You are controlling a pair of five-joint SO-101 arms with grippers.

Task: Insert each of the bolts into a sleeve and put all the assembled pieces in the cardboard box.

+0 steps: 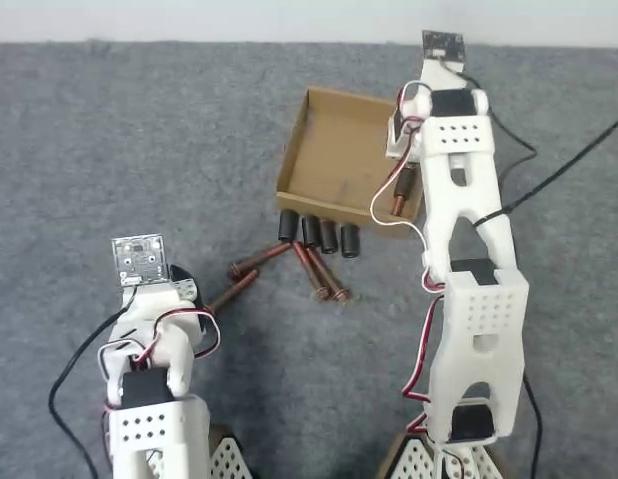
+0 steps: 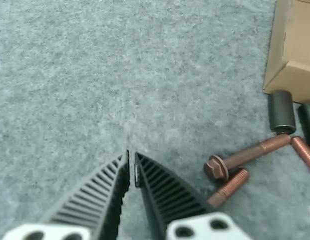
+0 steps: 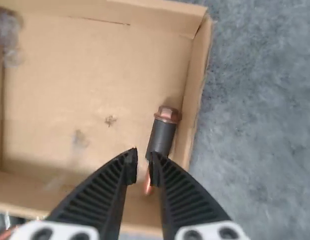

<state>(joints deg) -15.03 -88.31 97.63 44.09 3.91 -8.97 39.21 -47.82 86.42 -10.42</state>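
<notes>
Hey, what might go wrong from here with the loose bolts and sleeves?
The four sleeves lie packed side by side next to the box, so grabbing one may roll its neighbours. Two bolts lie close together, so lifting one may drag the other.

Carpet [image 1: 139, 130] is grey and speckled. Cardboard box [image 1: 291, 160] is plain tan. Bolts [image 1: 318, 271] are copper-red, sleeves [image 1: 309, 231] matte black. My arms [image 1: 478, 319] are white with hole patterns, wires [image 1: 420, 359] red, white and black. My left gripper [image 2: 132, 165] and right gripper [image 3: 142, 160] are black and ribbed. Assembled piece [image 3: 162, 135] is black with a copper head.
</notes>
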